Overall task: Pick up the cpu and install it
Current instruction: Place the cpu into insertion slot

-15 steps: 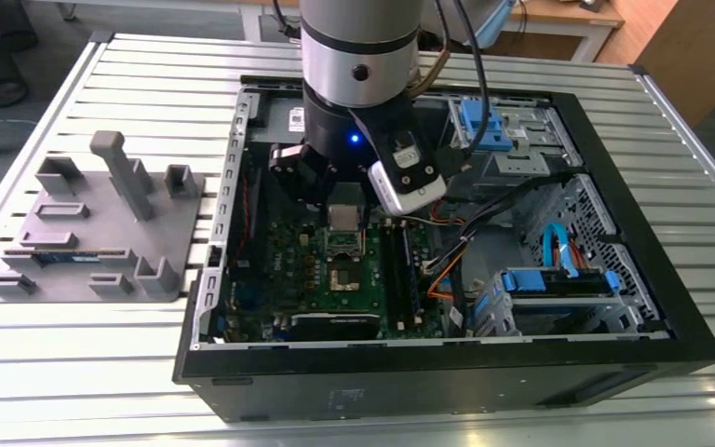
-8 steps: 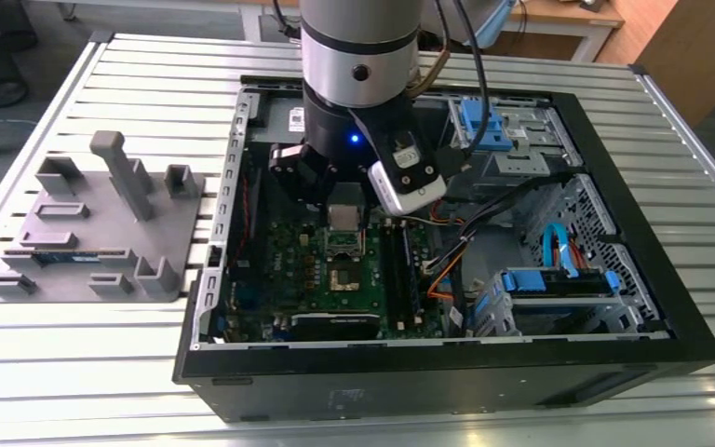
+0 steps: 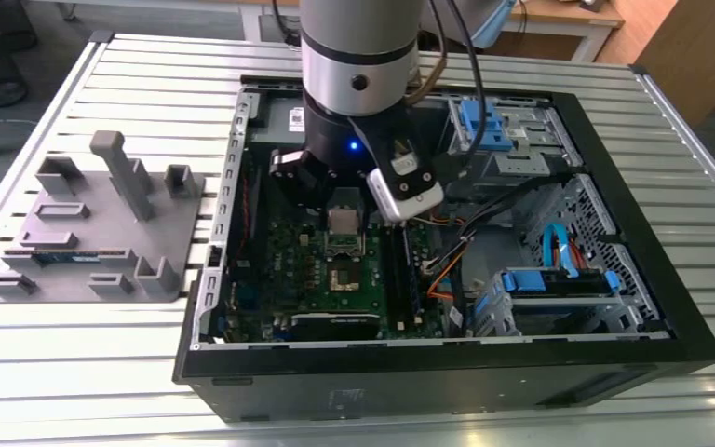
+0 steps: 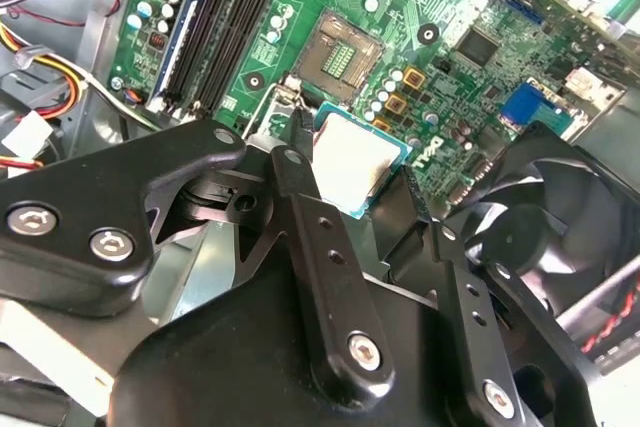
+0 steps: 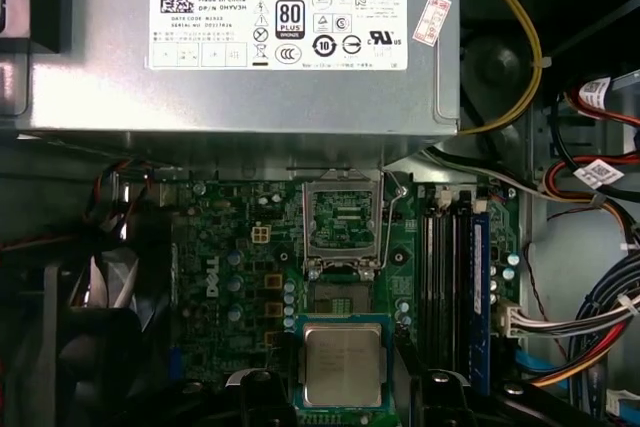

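Pickup is complete: the gripper is clamped on the cpu, with a finger against each of two opposite edges and the metal top facing up. The cpu hangs above the motherboard, just beside the socket and not over it. The socket lies bare, and its frame is flipped open on the side away from the cpu. Judgement: the carry is nearly finished; the cpu is not yet seated and the frame is not yet closed.

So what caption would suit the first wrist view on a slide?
The gripper holds the cpu over the green motherboard, beside its open socket.
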`<state>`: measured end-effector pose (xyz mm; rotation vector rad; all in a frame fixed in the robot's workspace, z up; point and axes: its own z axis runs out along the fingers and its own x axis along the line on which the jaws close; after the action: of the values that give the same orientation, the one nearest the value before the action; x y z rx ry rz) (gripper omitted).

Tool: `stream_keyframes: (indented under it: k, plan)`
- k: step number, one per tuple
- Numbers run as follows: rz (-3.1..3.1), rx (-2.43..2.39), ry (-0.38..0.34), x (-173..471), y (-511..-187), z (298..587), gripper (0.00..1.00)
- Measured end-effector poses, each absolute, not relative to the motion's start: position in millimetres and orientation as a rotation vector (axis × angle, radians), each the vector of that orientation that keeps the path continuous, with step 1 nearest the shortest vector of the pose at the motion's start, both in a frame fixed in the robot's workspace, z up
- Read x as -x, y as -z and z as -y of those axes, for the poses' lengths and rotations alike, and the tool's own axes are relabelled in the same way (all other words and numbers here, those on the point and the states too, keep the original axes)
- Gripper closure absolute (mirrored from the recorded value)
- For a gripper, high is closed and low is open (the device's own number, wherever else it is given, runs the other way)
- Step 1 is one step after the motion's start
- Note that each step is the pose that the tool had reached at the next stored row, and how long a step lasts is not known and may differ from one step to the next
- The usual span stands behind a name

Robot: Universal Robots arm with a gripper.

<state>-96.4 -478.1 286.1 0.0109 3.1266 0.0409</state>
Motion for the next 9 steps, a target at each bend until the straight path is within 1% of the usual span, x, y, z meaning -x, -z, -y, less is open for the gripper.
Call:
stream_keyframes:
  k: [9]
  plan:
    - [-3.127, -0.011, -0.041, 96.4, -281.7, 478.2, 0.53]
